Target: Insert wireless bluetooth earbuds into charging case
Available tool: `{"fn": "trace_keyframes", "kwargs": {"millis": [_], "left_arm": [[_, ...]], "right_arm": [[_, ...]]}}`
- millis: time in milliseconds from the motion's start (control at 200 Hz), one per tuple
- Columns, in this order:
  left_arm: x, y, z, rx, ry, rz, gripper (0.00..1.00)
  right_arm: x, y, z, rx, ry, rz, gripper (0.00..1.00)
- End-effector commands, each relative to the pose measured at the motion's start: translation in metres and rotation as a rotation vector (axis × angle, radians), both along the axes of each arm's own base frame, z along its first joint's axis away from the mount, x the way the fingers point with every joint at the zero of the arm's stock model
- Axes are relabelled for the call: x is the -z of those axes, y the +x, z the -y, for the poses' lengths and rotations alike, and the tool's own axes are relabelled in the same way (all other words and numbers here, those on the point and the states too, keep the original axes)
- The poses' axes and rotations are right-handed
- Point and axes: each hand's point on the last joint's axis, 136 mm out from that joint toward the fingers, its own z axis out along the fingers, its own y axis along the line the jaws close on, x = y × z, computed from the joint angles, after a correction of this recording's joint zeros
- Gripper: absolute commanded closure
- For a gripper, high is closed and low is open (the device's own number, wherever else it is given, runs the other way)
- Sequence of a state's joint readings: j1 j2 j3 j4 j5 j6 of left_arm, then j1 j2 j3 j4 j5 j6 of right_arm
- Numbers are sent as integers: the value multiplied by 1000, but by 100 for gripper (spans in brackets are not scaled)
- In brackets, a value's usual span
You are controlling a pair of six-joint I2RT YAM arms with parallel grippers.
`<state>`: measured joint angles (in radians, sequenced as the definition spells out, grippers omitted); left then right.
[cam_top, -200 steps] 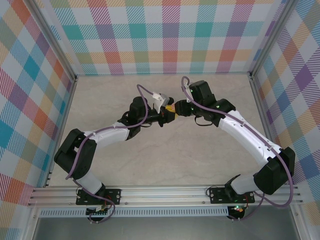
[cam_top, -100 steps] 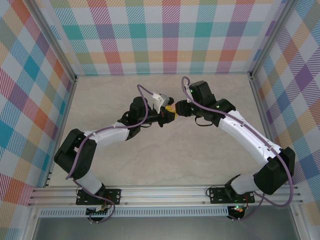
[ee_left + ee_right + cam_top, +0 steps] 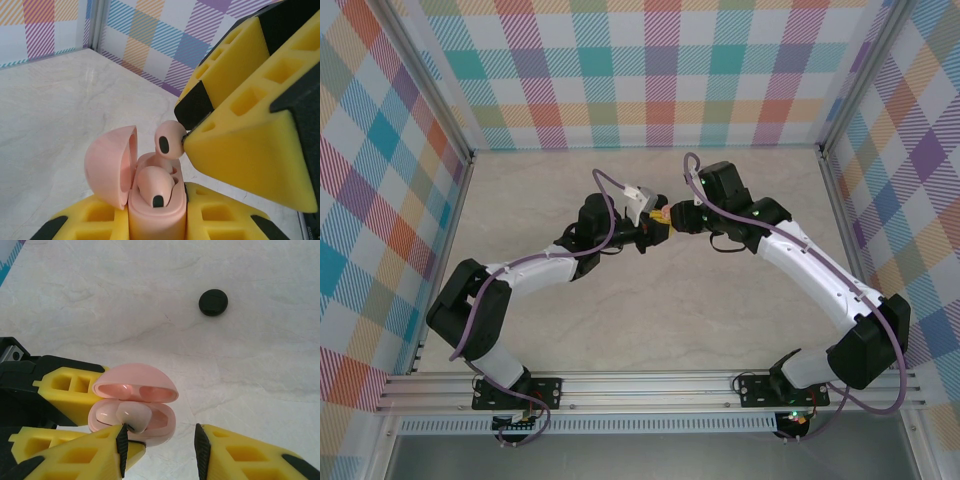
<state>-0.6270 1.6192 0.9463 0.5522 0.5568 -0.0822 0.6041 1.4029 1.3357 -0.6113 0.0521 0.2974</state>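
Observation:
My left gripper is shut on a pale pink charging case, which it holds upright with the lid swung open. One pink earbud lies seated in the case. A second pink earbud stands higher, its stem in the other socket and its head sticking out above the rim. My right gripper is open right over the case. Its left fingertip touches that raised earbud, while the other finger stands well apart. The two grippers meet mid-table in the top view.
A small round black case lies closed on the pale marble tabletop beyond the pink one. Checked walls ring the table on three sides.

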Motion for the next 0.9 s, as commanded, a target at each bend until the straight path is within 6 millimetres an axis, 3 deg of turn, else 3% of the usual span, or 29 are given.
{"fn": "trace_keyframes", "kwargs": {"millis": [0, 220, 895], "left_arm": [[-27, -5, 2, 13, -43, 66, 95], [-24, -4, 4, 17, -39, 55, 95], [-27, 4, -1, -38, -31, 69, 96]], "right_arm": [[-14, -7, -8, -60, 35, 20, 57], [-17, -10, -14, -94, 55, 18, 57], [-10, -7, 7, -17, -33, 29, 57]]}}
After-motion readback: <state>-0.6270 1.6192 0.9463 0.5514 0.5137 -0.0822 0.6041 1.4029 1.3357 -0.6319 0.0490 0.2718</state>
